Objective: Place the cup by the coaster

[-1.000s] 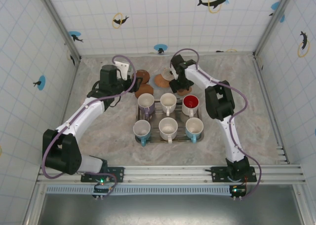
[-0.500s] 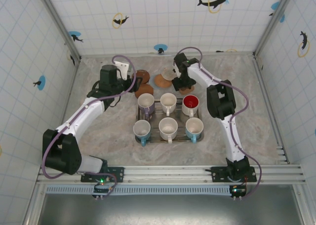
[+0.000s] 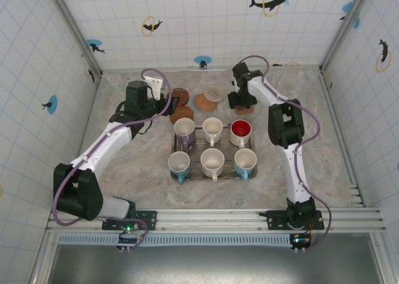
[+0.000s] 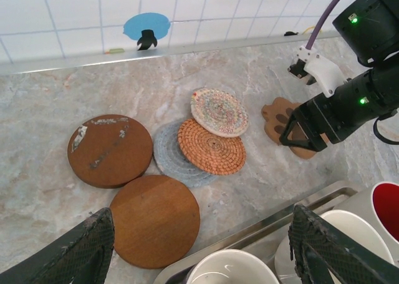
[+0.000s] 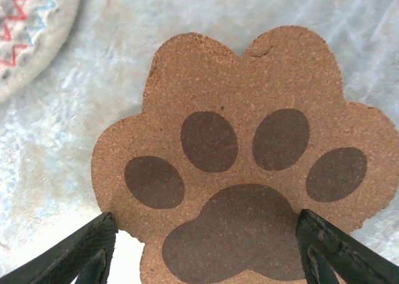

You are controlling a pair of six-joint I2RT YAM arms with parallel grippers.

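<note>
A cork paw-print coaster (image 5: 237, 165) lies flat between my right gripper's (image 5: 206, 253) fingers, whose tips touch its lower edges on both sides. That gripper (image 3: 242, 103) is behind the tray, just past the red-lined cup (image 3: 240, 130). In the left wrist view the paw coaster (image 4: 274, 114) pokes out from under it. My left gripper (image 4: 206, 259) is open and empty, over the tray's (image 4: 280, 218) far rim and a round wooden coaster (image 4: 154, 218). Several cups stand in the tray, including a purple cup (image 3: 184, 130) and a white cup (image 3: 212, 128).
Behind the tray lie a second wooden coaster (image 4: 110, 150), a grey-blue one (image 4: 169, 162), an orange woven one (image 4: 211, 145) and a pastel woven one (image 4: 219, 112), partly overlapping. Tiled walls (image 3: 206, 22) close off the back and sides. Bare marble lies left and right of the tray (image 3: 174, 176).
My right gripper has moved right along the back of the tray, and the paw coaster has shifted right with it. Its jaws have narrowed slightly. The left arm has not moved.
</note>
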